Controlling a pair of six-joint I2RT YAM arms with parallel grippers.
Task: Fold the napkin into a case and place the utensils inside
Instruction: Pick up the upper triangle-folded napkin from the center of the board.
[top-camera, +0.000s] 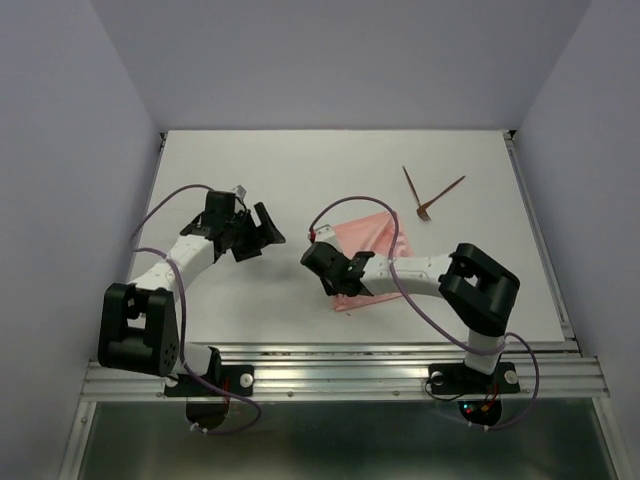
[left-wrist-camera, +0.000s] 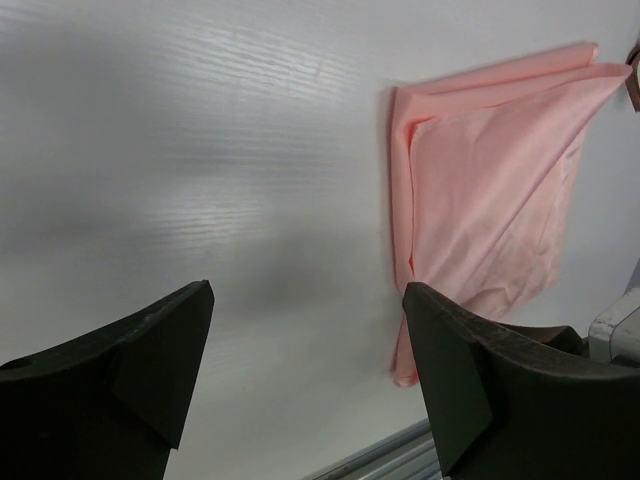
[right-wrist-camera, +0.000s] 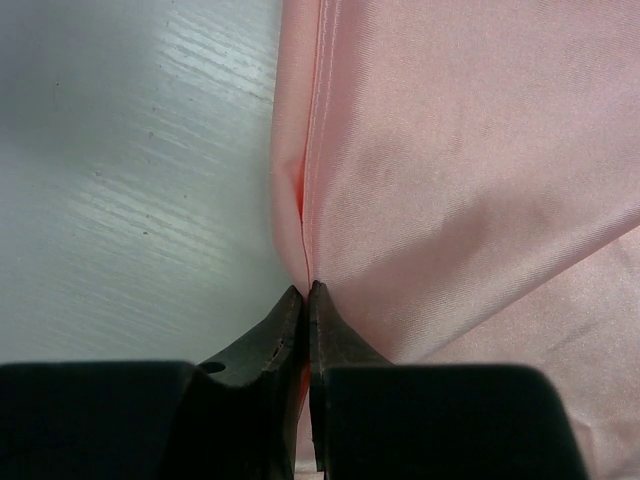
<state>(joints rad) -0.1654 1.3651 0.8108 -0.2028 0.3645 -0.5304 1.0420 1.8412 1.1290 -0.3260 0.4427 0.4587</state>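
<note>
The salmon-pink napkin (top-camera: 372, 245) lies on the white table right of centre, folded into layers, with creases across it (left-wrist-camera: 490, 170). My right gripper (top-camera: 320, 245) is at its left edge. In the right wrist view the jaws (right-wrist-camera: 307, 292) are shut on the cloth's folded edge (right-wrist-camera: 450, 150). My left gripper (top-camera: 266, 228) hovers to the left of the napkin, wide open with only bare table between its fingers (left-wrist-camera: 307, 300). The utensils, two thin reddish-brown sticks (top-camera: 410, 182) (top-camera: 445, 190), lie crossed behind the napkin; one has a forked tip (top-camera: 425, 213).
Grey walls enclose the white table (top-camera: 250, 160) at the back and on both sides. A metal rail (top-camera: 340, 375) runs along the near edge. Purple cables (top-camera: 170, 200) loop beside both arms.
</note>
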